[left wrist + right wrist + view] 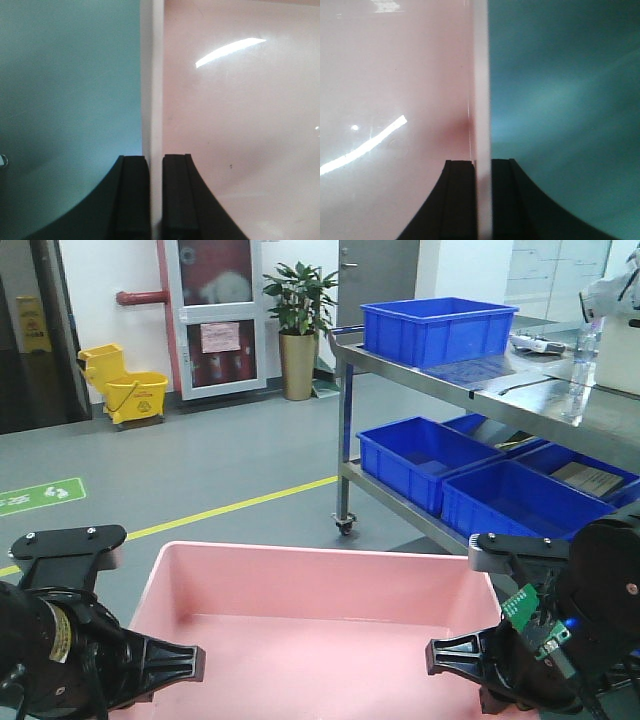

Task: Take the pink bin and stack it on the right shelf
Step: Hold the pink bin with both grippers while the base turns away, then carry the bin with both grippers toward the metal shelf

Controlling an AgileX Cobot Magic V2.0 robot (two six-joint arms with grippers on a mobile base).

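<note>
Left end effector (155, 165): pinching the left wall of the pink bin (320, 590), rim caught between its fingers. The bin sits low between both arms, ahead and left of the shelf, and its interior shows bare pink floor. Right end effector (482, 167): pinching the bin's right wall likewise. Right shelf (430, 372), a steel two-tier counter: the upper tier carries one blue crate (435, 330) and a clear bottle (580, 375). The lower tier holds more blue crates (415, 455), the rightmost with a flat brown sheet (590, 478) inside.
</note>
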